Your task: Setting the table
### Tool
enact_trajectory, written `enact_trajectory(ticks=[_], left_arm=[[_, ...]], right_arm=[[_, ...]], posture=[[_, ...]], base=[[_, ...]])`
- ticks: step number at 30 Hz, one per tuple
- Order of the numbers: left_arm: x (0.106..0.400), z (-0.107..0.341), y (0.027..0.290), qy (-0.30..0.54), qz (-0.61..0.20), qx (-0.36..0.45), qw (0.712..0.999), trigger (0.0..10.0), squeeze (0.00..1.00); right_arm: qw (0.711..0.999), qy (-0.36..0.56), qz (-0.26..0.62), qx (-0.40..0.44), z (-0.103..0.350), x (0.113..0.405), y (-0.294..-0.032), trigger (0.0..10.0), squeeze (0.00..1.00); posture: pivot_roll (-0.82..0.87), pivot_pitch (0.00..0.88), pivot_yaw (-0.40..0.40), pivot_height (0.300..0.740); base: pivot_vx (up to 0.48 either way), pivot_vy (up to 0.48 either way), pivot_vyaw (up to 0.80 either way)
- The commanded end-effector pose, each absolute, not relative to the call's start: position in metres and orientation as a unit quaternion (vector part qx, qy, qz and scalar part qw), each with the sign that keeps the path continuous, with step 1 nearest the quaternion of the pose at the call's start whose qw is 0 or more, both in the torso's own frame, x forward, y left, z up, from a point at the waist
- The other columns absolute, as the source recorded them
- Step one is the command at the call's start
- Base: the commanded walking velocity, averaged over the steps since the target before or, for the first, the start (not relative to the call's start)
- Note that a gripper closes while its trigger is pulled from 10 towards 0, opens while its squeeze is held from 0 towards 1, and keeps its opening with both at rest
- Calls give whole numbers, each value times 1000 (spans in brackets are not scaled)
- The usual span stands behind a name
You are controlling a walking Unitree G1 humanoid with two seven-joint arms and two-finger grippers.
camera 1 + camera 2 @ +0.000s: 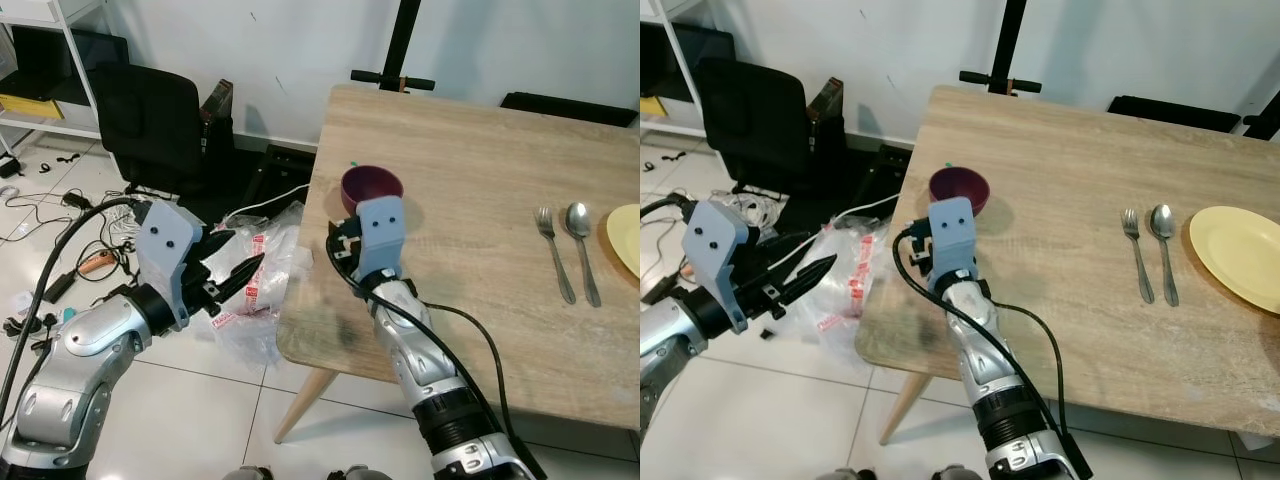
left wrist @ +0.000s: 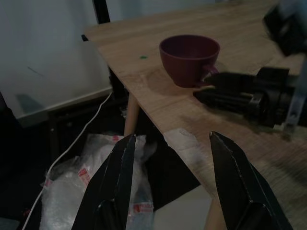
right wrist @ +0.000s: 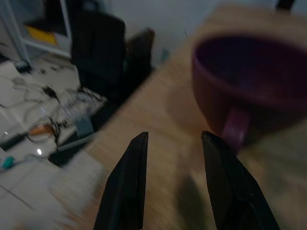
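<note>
Right gripper [image 3: 172,182] sits low over the wooden table [image 1: 480,200], fingers spread apart with nothing between them, pointing at the maroon cup [image 1: 372,187] near the table's left edge, toward the far corner. The cup's handle faces the gripper, just ahead of the fingertips and off toward one finger rather than centred in the gap — from the right wrist view it doesn't look like contact yet. Probably the step here is grabbing the cup so it can go over by the place setting: fork [image 1: 554,252] and spoon [image 1: 582,248] lie side by side toward the right edge, with the yellow plate [image 1: 1240,252] just beyond them, well apart from the cup. To do it well, the arm likely needs to line the gap up on the handle or the cup wall before closing, and go in slow — the cup sits close to the edge, so a nudge could push it off. The right forearm stretches forward over the near-left corner, wrist roughly level. Left gripper [image 2: 175,182] hangs off the table's left side above a plastic bag [image 1: 262,280] on the floor, fingers also apart and empty, aimed at the table.
</note>
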State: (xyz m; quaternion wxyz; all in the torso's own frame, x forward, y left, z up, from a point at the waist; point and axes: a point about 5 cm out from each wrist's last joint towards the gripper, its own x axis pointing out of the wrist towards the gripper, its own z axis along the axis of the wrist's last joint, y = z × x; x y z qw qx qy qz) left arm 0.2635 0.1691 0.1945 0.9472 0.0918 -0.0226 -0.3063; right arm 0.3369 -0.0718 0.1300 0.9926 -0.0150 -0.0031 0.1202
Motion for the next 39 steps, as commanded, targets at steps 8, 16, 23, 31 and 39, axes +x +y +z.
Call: enact_trajectory(ticks=[8, 16, 23, 31, 39], left_arm=[[258, 194, 156, -17, -319, 78, 944, 10000, 0], [256, 194, 157, -12, -316, 79, 945, 10000, 0], [256, 193, 156, -9, -318, 82, 945, 10000, 0], [256, 192, 155, -3, -323, 82, 943, 10000, 0], [258, 194, 156, -4, -328, 87, 941, 10000, 0]], right_arm=[[994, 13, 103, -21, 120, 346, -72, 10000, 0], [995, -7, 91, -34, 129, 356, -76, 10000, 0], [997, -26, 62, -37, 133, 353, -98, 10000, 0], [997, -39, 52, -38, 132, 342, -115, 10000, 0], [994, -53, 89, -36, 136, 327, -111, 10000, 0]], posture=[[9, 80, 3, 740], [14, 79, 2, 740], [-3, 84, 3, 740], [-18, 92, 13, 740], [-16, 89, 20, 740]], base=[[0, 0, 0], [0, 0, 0], [0, 0, 0], [0, 0, 0], [0, 0, 0]])
